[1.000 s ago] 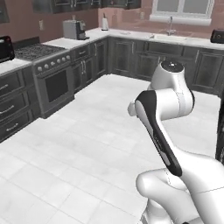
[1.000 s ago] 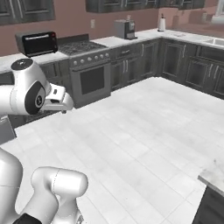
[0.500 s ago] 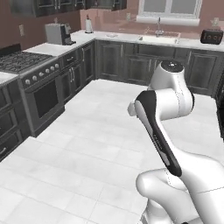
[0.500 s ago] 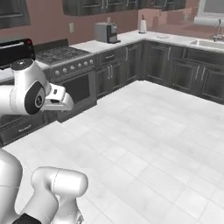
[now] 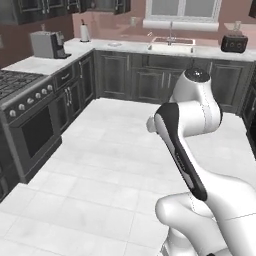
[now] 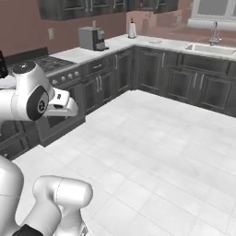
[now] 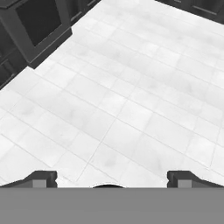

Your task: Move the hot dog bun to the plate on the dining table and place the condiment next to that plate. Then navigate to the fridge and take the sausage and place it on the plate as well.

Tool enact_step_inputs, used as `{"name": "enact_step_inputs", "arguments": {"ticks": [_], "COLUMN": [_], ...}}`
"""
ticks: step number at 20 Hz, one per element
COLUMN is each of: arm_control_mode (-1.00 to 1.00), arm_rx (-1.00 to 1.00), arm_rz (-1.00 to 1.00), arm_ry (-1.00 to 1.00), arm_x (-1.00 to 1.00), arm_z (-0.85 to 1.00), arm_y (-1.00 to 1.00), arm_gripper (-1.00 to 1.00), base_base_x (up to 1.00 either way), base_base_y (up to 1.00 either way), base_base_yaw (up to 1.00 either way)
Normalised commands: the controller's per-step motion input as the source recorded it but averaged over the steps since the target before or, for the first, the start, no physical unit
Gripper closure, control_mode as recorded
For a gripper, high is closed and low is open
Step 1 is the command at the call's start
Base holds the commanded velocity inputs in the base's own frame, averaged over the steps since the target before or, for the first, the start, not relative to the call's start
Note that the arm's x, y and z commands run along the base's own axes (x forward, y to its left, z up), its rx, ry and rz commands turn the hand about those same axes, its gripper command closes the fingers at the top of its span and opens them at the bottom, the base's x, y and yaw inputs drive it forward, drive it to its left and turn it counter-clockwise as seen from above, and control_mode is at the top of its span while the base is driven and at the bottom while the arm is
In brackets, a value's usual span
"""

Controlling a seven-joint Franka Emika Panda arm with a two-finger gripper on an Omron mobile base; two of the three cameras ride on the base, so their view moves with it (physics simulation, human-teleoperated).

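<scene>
One stove is sitting at the left, with one coffee maker on the counter past it. One paper towel roll is standing further along, then one sink. One toaster is showing right of the sink in the left base view. In the hand view, the gripper is hanging over bare white floor, its fingertips spread wide apart, holding nothing. I cannot tell where the bun is.
</scene>
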Motion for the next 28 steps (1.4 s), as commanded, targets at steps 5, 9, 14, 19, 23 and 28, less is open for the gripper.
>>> {"name": "enact_step_inputs", "arguments": {"ticks": [5,9,14,19,23,28], "arm_control_mode": [1.00,1.00,1.00,1.00,1.00,1.00], "arm_rx": [0.00,0.00,0.00,0.00,0.00,0.00], "arm_rz": [0.00,0.00,0.00,0.00,0.00,0.00], "arm_ry": [0.00,0.00,0.00,0.00,0.00,0.00], "arm_x": [0.00,0.00,0.00,0.00,0.00,0.00], "arm_z": [0.00,0.00,0.00,0.00,0.00,0.00], "arm_y": [0.00,0.00,0.00,0.00,0.00,0.00], "arm_gripper": [-1.00,-1.00,-1.00,-1.00,-1.00,-1.00], "base_base_x": [0.95,1.00,1.00,1.00,1.00,1.00], "base_base_y": [0.30,0.39,0.44,0.39,0.32,0.33], "base_base_yaw": [-0.23,-0.24,-0.23,-0.20,-0.15,-0.08]}}
